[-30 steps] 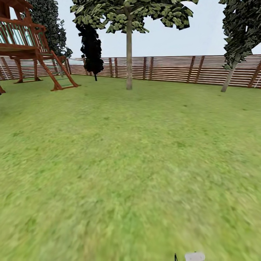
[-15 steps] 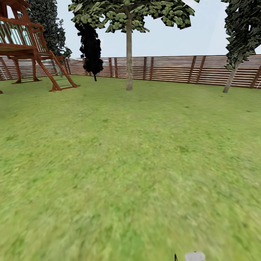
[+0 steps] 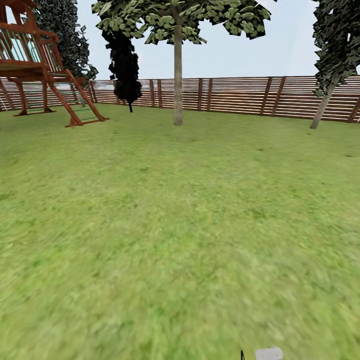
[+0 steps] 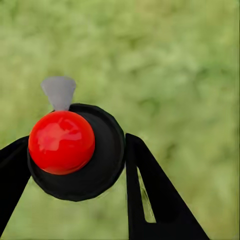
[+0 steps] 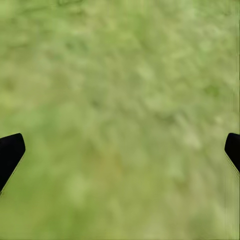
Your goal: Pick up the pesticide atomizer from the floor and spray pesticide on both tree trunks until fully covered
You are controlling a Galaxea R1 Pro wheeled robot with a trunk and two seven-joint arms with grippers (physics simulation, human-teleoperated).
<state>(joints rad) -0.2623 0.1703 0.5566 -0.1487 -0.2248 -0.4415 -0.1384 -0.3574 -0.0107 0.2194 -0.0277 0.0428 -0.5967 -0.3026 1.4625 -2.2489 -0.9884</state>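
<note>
Head view. Wide green lawn [image 3: 165, 225], blurry near the camera. Far at 12 o'clock, a tree [image 3: 178, 65] with a pale straight trunk [image 3: 178, 85] and jagged green leaves. At about 2 o'clock, a second tree [image 3: 334, 45], its trunk [image 3: 320, 107] leaning, close to the fence [image 3: 240, 95]. Brown slatted fence across the whole back. At about 11 o'clock, a black tree [image 3: 124, 60] with a thin black stem, just before the fence. At 10 o'clock, a red-brown wooden play tower [image 3: 37, 65] with a ladder down to the grass. At 6 o'clock, at the lowest edge, a small pale grey piece [image 3: 268, 354] and a thin black tip beside it; cannot tell what these are.

Left wrist view. Left gripper [image 4: 75, 165] pinching the atomizer [image 4: 97, 165]: a round black body with a red ball on top and a pale grey nozzle above the ball. One black finger [image 4: 155, 195] touching the body on one side, the other finger touching the opposite side. Blurry grass well behind, atomizer held clear of the floor.

Right wrist view. Right gripper [image 5: 120, 152] spread wide, holding nothing. Black fingertips [image 5: 10, 152] at the two side edges, far from each other. Between them blurry green grass [image 5: 125, 100].
</note>
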